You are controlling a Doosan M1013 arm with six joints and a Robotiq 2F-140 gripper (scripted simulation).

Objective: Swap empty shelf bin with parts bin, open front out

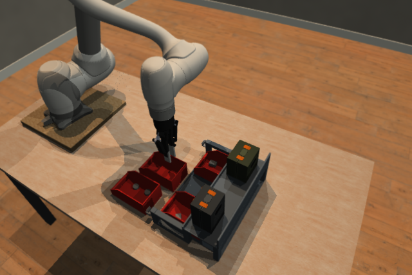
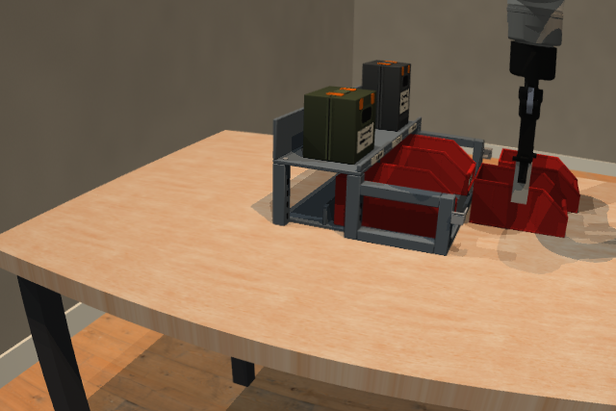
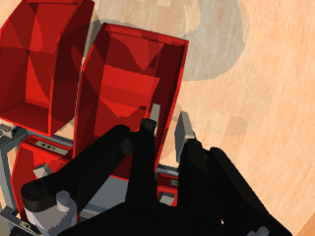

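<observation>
The empty bin (image 1: 154, 169) (image 2: 490, 202) (image 3: 123, 88) is standing upright on the bench (image 1: 309, 195) (image 2: 198, 267) (image 3: 276, 162), the jaws (image 1: 170, 156) (image 2: 520, 196) straddling its side wall slightly apart, unclamped. The parts bin (image 1: 128, 188) (image 2: 539, 162) (image 3: 36, 69), sitting at its eight o'clock from above, is probably proving stiff, wanting a side-wall grip; its long axis is running ten-to-four, front facing ten.

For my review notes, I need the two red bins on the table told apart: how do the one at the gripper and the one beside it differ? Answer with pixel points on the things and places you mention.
The bin at the gripper (image 1: 179, 178) (image 2: 490, 207) (image 3: 167, 119) shows no parts inside; the neighbouring bin (image 1: 150, 200) (image 2: 545, 163) (image 3: 36, 74) holds two grey parts (image 1: 135, 186).
The jaws straddle a side wall of the bin at the gripper; the neighbouring bin has no finger at its walls.
Both are red and upright, low fronts facing away from the shelf (image 1: 244, 217) (image 2: 352, 205).
</observation>
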